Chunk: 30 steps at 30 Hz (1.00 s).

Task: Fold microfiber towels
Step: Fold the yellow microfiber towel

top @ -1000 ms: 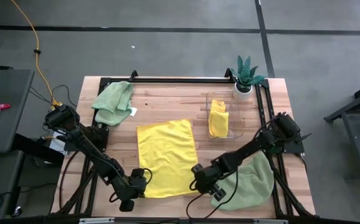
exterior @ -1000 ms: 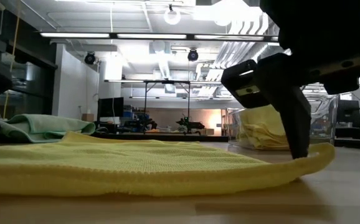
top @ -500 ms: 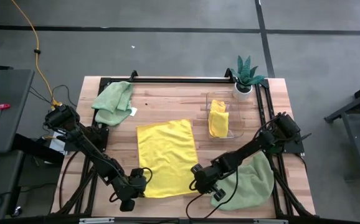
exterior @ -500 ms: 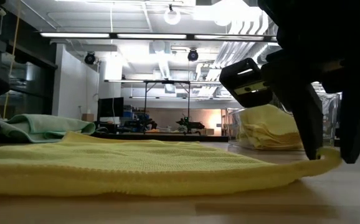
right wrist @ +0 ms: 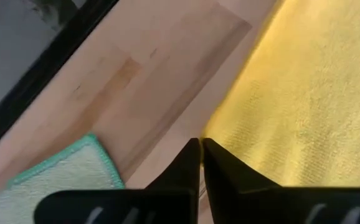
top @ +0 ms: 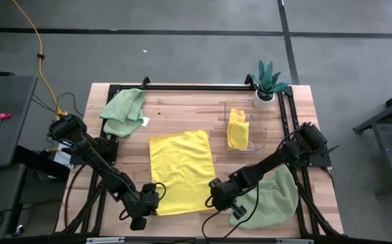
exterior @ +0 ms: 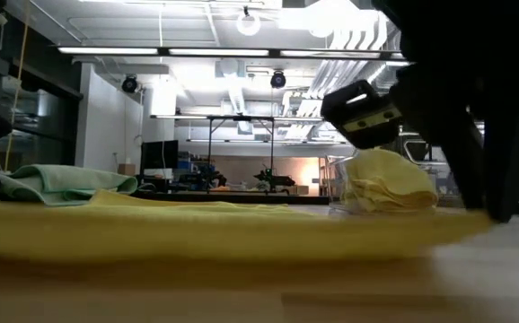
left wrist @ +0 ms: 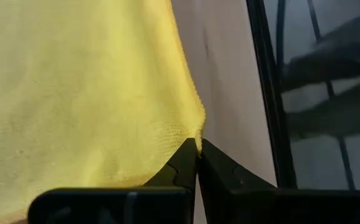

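A clear bin (top: 247, 129) near the potted plant (top: 268, 83) holds a stack of folded yellow towels (top: 237, 128) (also seen heaped behind its wall in the low view (exterior: 387, 181)). On the table (top: 182, 112), a yellow towel (top: 180, 170) lies spread flat. The left gripper (left wrist: 198, 147) pinches its near-left corner, fingers pressed together; the right gripper (right wrist: 201, 144) nips the near-right corner likewise. Since half a second ago the near edge has risen in the low view. Green towels sit at far left (top: 123, 110) and near right (top: 281, 195).
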{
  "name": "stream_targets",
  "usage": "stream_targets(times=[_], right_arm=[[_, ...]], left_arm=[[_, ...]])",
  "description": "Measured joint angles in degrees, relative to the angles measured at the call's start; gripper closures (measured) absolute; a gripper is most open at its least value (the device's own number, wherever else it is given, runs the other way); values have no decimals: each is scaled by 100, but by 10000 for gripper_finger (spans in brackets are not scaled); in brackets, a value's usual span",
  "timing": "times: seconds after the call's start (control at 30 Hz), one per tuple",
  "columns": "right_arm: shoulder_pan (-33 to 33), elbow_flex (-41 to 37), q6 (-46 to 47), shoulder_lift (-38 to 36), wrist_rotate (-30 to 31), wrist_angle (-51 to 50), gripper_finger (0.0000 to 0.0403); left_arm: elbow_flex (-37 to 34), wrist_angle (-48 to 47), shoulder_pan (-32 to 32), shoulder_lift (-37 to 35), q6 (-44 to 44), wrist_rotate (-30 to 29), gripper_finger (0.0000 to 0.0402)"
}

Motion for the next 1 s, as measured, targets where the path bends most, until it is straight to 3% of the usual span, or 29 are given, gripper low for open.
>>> stream_targets(times=[0.17,0.37,0.5,0.63,0.87,1.0], right_arm=[[-128,253,385,-235,-220,-303,402],[-422,570,1207,-603,-716,-414,402],[-639,774,1457,-909,-575,-562,402],[-937,800,1685,-1147,-87,-756,402],[-1453,800,2115,-1320,807,-981,403],[-1690,802,2382,-1339,1263,-1059,403]], left_arm=[[0,-281,152,-290,-65,452,401],[-2,-520,257,-875,-249,478,401],[4,-745,292,-1465,-140,288,401],[0,-1383,292,-2080,-56,-234,402],[0,-2681,411,-2880,-504,-2063,402],[-2,-3359,615,-3016,-903,-2603,401]])
